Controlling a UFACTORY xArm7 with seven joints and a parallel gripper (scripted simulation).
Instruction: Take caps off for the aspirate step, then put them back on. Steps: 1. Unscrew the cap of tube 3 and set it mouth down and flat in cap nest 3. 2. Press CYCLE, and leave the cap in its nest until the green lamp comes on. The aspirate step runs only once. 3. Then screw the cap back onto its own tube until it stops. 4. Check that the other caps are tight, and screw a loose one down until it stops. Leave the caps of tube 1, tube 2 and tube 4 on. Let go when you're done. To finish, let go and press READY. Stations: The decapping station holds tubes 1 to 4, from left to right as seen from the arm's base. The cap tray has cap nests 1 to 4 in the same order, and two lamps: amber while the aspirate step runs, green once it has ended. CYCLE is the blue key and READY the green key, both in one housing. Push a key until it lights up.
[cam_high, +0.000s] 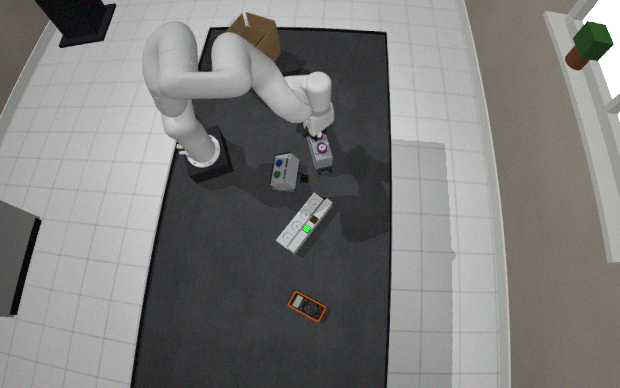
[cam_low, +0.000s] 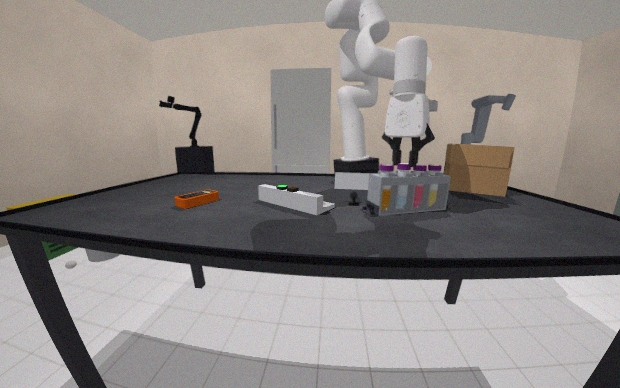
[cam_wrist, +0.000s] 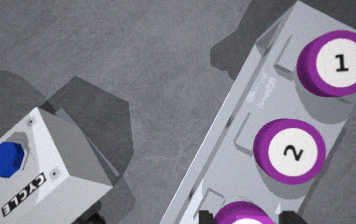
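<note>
My gripper (cam_high: 316, 133) (cam_low: 405, 159) (cam_wrist: 249, 218) points down at the cap of tube 3 (cam_low: 404, 167) (cam_wrist: 242, 214), fingers on either side, slightly parted around it. That cap is on its tube and sits slightly higher than its neighbours. Cap 1 (cam_low: 434, 168) (cam_wrist: 341, 63), cap 2 (cam_low: 420, 168) (cam_wrist: 292, 152) and cap 4 (cam_high: 322, 148) (cam_low: 386, 168) are on their tubes in the decapping station (cam_high: 321, 161) (cam_low: 409, 207). The cap tray (cam_high: 286, 243) (cam_low: 295, 201) has empty nests. Its green lamp (cam_high: 306, 228) (cam_low: 282, 187) is lit; the amber lamp (cam_high: 313, 219) is dark.
The key housing (cam_high: 291, 175) (cam_wrist: 82, 182) stands between base and station, with the blue CYCLE key (cam_high: 279, 163) (cam_wrist: 10, 159) and green READY key (cam_high: 277, 174). An orange multimeter (cam_high: 307, 306) (cam_low: 197, 199) lies beyond the tray. A cardboard box (cam_high: 270, 42) (cam_low: 479, 170) stands past the station's tube 1 end.
</note>
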